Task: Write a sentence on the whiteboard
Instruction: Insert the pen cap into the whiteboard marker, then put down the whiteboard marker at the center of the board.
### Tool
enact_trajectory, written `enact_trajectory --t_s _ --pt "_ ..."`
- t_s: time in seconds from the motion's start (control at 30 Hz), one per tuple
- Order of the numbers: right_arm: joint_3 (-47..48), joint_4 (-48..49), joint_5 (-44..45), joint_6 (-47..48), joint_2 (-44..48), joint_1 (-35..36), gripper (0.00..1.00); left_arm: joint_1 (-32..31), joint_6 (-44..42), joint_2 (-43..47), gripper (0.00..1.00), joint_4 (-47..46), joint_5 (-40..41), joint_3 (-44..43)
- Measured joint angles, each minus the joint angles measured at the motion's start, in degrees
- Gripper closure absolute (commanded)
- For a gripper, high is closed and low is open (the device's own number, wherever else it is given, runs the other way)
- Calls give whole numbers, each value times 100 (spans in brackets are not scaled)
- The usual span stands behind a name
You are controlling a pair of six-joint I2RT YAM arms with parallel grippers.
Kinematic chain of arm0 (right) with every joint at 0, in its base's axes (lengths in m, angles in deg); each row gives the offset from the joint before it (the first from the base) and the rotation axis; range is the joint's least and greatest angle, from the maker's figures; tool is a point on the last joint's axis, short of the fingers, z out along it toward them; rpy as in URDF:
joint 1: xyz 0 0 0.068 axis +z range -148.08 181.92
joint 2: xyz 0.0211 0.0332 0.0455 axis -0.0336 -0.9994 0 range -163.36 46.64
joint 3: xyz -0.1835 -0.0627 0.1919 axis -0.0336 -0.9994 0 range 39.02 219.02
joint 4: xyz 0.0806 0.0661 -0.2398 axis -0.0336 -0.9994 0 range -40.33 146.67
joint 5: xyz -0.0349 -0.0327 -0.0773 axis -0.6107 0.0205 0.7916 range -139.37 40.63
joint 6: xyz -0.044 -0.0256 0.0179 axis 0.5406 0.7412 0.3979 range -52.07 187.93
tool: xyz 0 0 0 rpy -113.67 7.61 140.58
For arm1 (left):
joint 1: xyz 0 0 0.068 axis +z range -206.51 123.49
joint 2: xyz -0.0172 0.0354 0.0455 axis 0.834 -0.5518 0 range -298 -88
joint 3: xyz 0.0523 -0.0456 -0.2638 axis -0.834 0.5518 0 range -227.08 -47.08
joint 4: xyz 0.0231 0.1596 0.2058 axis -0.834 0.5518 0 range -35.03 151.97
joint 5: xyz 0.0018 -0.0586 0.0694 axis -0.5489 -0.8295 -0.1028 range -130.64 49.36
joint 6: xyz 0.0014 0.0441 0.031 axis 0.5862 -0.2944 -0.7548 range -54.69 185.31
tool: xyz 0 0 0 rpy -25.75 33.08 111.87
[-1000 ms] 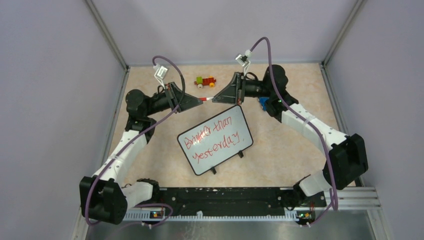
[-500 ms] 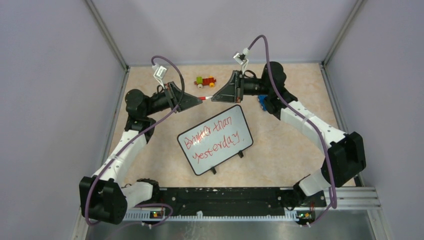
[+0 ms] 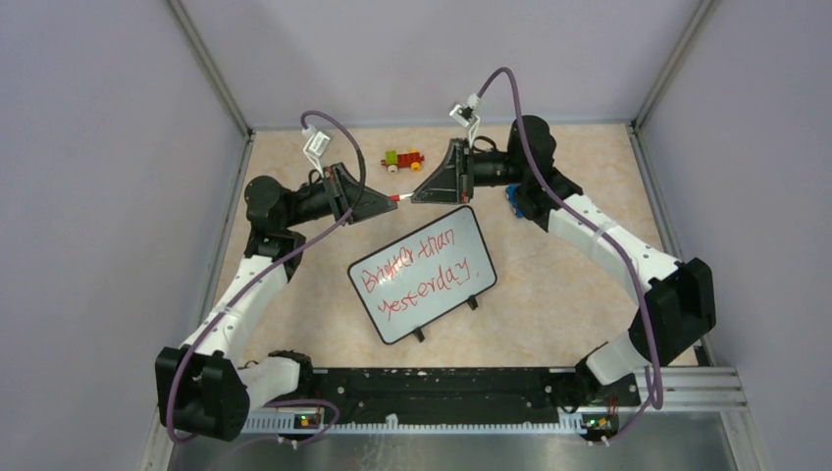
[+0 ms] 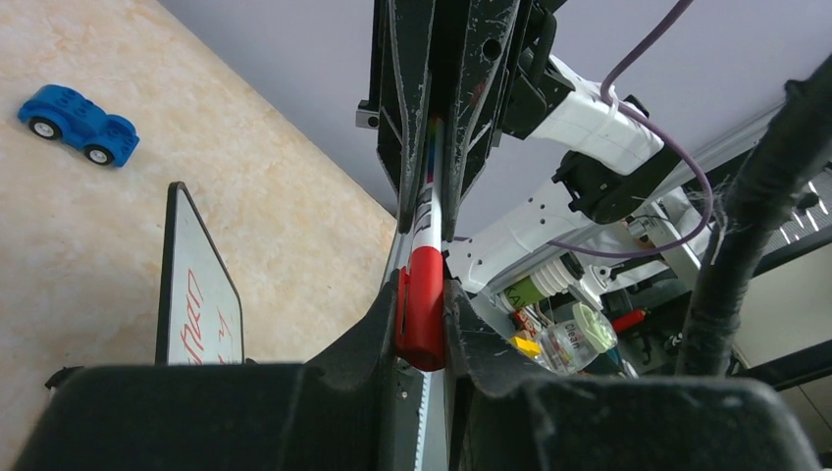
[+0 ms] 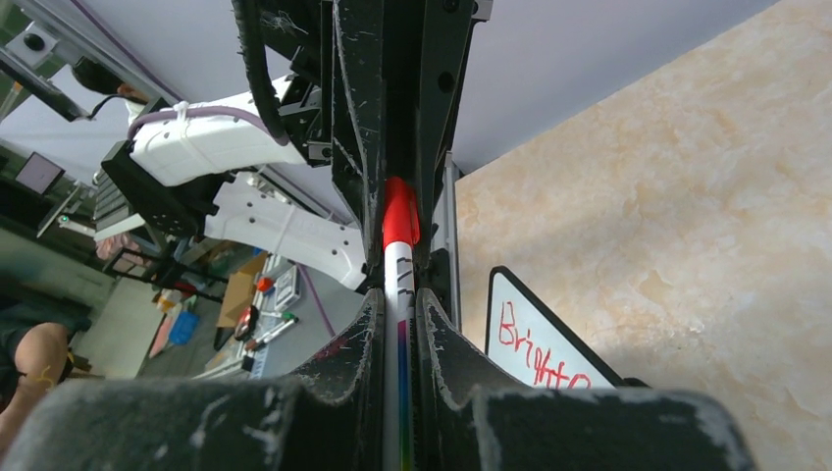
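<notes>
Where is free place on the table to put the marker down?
Bare tabletop lies between the whiteboard and the right arm, also between it and the left arm. Crowded at the back: toy train, marker, blue toy car.

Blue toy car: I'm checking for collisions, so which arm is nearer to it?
Right. The right arm passes close by the blue toy car, partly hiding it; the left arm is on the far side of the marker that both arms hold, well away.

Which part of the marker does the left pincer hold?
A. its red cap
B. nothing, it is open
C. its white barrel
A: the left wrist view shows the red cap clamped in the left pincer; the right pincer grips the white barrel.
</notes>
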Motion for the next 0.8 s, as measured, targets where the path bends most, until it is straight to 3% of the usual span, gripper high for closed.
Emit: enact_trajectory --t_s 0.13,0.23,0.3,0.43,0.53,0.8 --pt "63 -160 -31 96 -7 20 100 0 -101 37 88 74 -74 0" --pt "61 -264 -46 149 4 22 100 2 -422 136 71 442 -90 -37" --pt "55 -273 -9 146 20 20 100 9 -697 164 59 811 -63 -175" --pt "-76 -249 24 149 79 101 100 -109 -1202 151 21 1434 2 -439" --pt "-197 -380 39 177 168 -66 100 -50 -1519 144 3 1836 111 -605" --pt "-433 -866 87 461 632 -1248 100 133 -2411 127 1 2999 636 -957"
